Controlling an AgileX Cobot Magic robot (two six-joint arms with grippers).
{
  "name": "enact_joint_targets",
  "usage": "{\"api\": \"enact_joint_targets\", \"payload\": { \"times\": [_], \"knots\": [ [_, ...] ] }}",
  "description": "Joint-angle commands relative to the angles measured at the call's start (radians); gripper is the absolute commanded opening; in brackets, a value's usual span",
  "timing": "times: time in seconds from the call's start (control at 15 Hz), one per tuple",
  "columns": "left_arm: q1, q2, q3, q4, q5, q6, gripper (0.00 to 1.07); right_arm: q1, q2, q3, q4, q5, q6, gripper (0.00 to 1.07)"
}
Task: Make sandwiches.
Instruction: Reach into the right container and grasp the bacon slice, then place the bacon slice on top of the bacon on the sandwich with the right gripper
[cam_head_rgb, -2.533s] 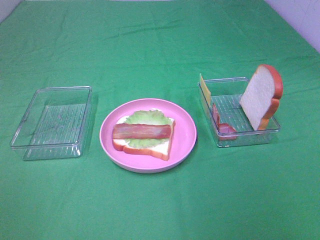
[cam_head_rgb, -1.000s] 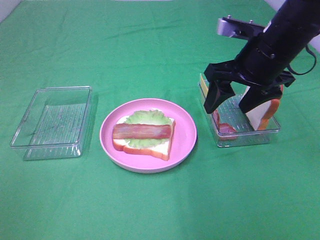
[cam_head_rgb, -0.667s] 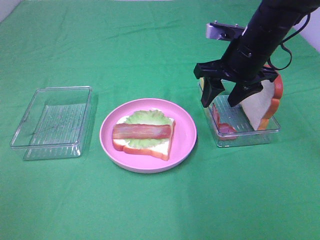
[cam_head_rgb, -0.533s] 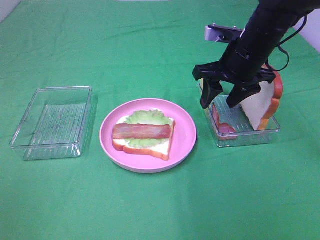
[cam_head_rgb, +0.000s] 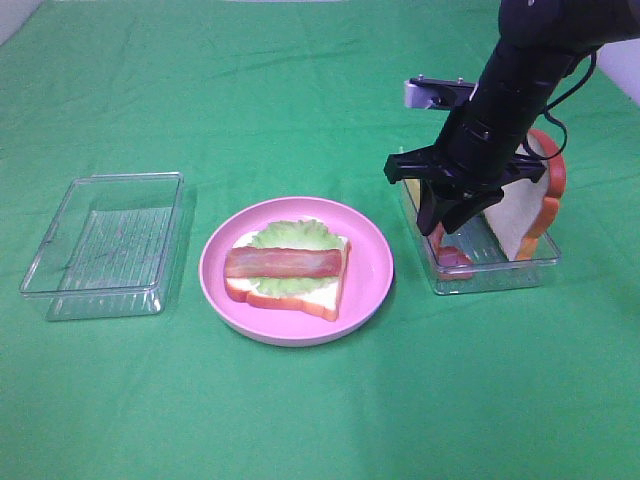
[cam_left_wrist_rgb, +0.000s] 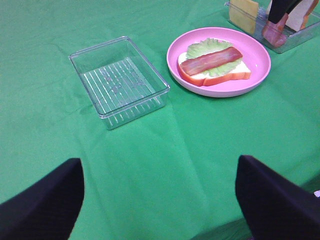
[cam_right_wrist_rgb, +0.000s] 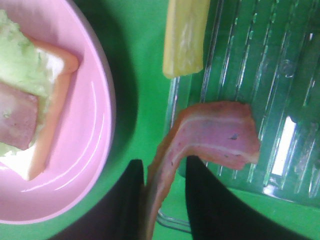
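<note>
Right gripper closes on ham leaning against inside of tray wall nearest plate. Green cloth all round. Left gripper gapes wide. A second ago the right jaws stood apart.

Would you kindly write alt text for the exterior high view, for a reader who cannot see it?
The right gripper reaches into the right plastic tray, jaws around a pink ham slice, beside a bread slice leaning upright. On the green cloth, a pink plate at centre holds an open sandwich topped with lettuce and bacon; the left plastic tray sits beside it.
</note>
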Motion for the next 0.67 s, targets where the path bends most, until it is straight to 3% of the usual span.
{"api": "enact_joint_targets", "payload": {
  "times": [0.07, 0.13, 0.67],
  "knots": [
    [-0.001, -0.019, 0.002, -0.001, -0.012, -0.008, 0.79, 0.001, 0.002, -0.006, -0.007, 0.002, 0.013, 0.19],
    [-0.001, -0.019, 0.002, -0.001, -0.012, -0.008, 0.79, 0.001, 0.001, -0.006, -0.007, 0.004, 0.033, 0.00],
    [-0.001, -0.019, 0.002, -0.001, -0.012, -0.008, 0.79, 0.001, -0.192, -0.013, -0.004, 0.146, 0.033, 0.00]
  ]
}}
